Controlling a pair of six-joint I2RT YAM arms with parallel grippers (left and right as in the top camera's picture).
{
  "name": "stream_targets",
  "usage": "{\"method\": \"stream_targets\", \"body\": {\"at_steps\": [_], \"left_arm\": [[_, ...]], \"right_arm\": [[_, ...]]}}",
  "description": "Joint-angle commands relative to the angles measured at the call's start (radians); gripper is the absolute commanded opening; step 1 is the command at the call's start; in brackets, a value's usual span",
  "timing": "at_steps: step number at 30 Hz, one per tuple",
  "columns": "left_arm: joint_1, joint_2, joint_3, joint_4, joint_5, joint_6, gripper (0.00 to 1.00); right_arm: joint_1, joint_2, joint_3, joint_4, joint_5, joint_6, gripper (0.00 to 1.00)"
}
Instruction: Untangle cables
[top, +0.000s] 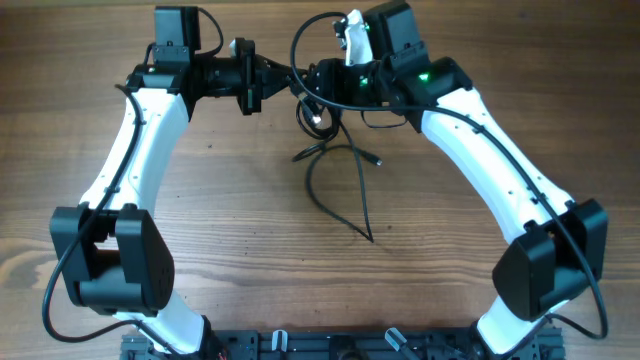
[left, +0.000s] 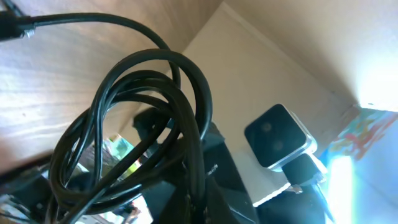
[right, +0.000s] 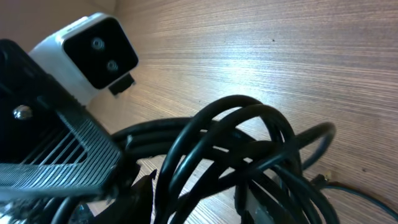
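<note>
The cables (top: 340, 180) are thin black cords, bunched in a knot between my two grippers at the back middle of the table, with loose loops trailing onto the wood and plug ends lying free. My left gripper (top: 276, 78) and right gripper (top: 310, 88) face each other, almost touching, the left shut on the bundle and the right closing on it. In the left wrist view the cables (left: 149, 124) loop out from the left gripper's jaws (left: 194, 202). In the right wrist view the cables (right: 249, 143) coil over the right gripper's jaws (right: 205, 199), lifted above the wood.
The wooden table (top: 240, 230) lies under the arms. The right arm's wrist camera (left: 277, 134) shows close in the left wrist view, and the left arm's camera (right: 93, 50) in the right wrist view. A loose plug end (top: 376, 160) rests right of the loops.
</note>
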Motion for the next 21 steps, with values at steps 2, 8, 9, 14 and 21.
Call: {"method": "stream_targets", "body": {"at_steps": [2, 8, 9, 14, 21], "left_arm": [[-0.004, -0.009, 0.007, 0.003, 0.073, -0.162, 0.04], [-0.004, -0.009, 0.007, 0.003, 0.086, -0.176, 0.04], [-0.004, -0.009, 0.007, 0.003, 0.087, -0.176, 0.04], [0.006, -0.009, 0.007, 0.016, 0.079, -0.098, 0.04], [0.065, -0.009, 0.006, 0.016, 0.018, 0.463, 0.04]], "right_arm": [[0.018, 0.04, 0.005, 0.037, -0.031, 0.06, 0.41], [0.022, 0.045, 0.005, 0.057, -0.031, 0.083, 0.21], [0.022, 0.045, 0.005, 0.056, -0.031, 0.082, 0.12], [0.0, 0.032, 0.006, 0.043, -0.058, 0.058, 0.04], [-0.117, -0.073, 0.006, -0.032, -0.205, -0.056, 0.04]]}}
